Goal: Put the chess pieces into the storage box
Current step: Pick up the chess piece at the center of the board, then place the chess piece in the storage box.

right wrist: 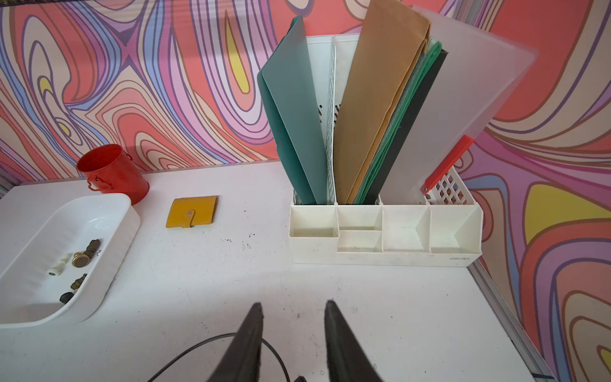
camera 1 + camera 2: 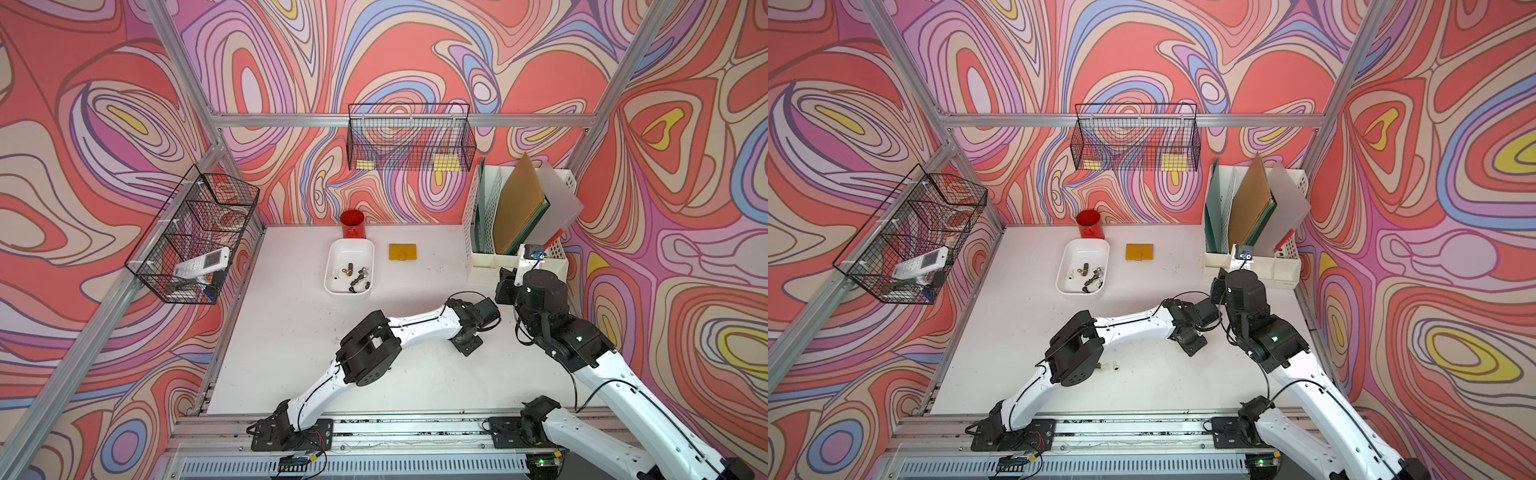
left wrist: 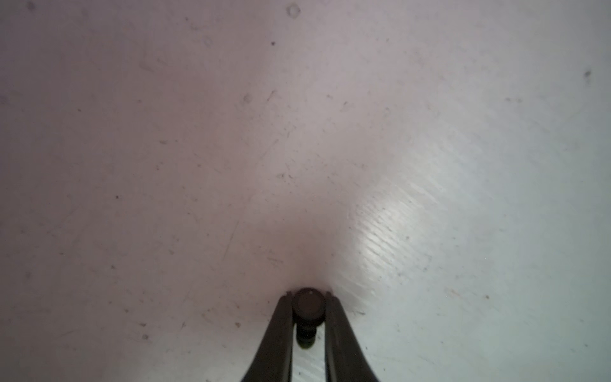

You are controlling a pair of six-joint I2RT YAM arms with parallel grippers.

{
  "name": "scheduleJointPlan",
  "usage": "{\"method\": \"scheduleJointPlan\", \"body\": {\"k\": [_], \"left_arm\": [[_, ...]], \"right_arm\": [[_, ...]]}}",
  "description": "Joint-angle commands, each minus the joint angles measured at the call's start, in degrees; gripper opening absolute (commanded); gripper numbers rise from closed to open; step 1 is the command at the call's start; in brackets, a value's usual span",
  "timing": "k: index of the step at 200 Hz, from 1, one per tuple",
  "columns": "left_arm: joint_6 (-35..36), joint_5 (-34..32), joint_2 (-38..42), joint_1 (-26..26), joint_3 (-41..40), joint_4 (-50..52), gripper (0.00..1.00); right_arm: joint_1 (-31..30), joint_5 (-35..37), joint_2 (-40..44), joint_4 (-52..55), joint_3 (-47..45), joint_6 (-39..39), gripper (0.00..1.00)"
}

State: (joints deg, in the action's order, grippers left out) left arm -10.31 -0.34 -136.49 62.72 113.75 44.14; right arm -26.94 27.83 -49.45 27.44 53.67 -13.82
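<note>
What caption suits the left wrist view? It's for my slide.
Left gripper pinching a black chess piece, white table behind.

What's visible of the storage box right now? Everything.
The storage box is a shallow, glossy white plastic tray with rounded corners. It is open-topped and lies flat on the table, just in front of the red cup, with the yellow wallet beside it. Several chess pieces in brass, silver, white and black lie loose inside. Only the table and pieces visibly touch it.

Chess pieces (image 2: pixel 356 277) in the storage box (image 2: pixel 351 251); cup (image 2: pixel 352 226) behind it; wallet (image 2: pixel 403 252) right of it; rack (image 2: pixel 484 266) farther right
</note>
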Motion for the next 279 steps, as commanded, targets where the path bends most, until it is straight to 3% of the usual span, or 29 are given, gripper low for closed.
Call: {"method": "scheduleJointPlan", "body": {"k": [1, 40, 67, 97, 146, 182, 213, 238, 279], "left_arm": [[-1.36, 1.28, 3.37, -2.68, -1.02, 1.28, 0.12], [-0.06, 0.29, 12.51, -7.82, -1.27, 0.71, 0.11], [2.27, -4.30, 16.16, -14.59, -1.28, 3.72, 0.11], [4.64, -10.88, 15.12, -25.00, 0.94, 8.86, 0.11], [5.50, -12.69, 10.64, -38.03, 1.91, 9.38, 0.11], [6.25, -11.48, 4.43, -41.33, 6.85, 10.39, 0.13], [6.22, -13.91, 0.12, -42.01, 12.05, 12.75, 0.24], [6.09, -14.24, 0.89, -42.04, 12.30, 12.59, 0.37], [6.04, -13.75, 6.59, -42.06, 11.23, 13.47, 0.40]], "right_arm": [[0.25, -0.83, -0.12, -0.56, 1.53, -0.75, 0.33], [0.24, -0.68, -0.07, -0.05, 2.61, -1.16, 0.34], [0.28, -1.01, -0.63, -0.19, 3.11, -1.29, 0.34], [0.29, -1.77, -1.92, -0.90, 3.09, -1.97, 0.34], [0.28, -3.91, -4.36, -1.82, 3.36, -2.92, 0.34], [0.27, -5.70, -6.12, -2.05, 4.06, -3.48, 0.34], [0.30, -8.94, -9.37, -1.17, 5.27, -4.14, 0.34], [0.33, -13.88, -13.58, 0.20, 7.20, -4.28, 0.34], [0.22, -23.31, -18.48, 0.65, 8.64, -4.92, 0.34]]}}
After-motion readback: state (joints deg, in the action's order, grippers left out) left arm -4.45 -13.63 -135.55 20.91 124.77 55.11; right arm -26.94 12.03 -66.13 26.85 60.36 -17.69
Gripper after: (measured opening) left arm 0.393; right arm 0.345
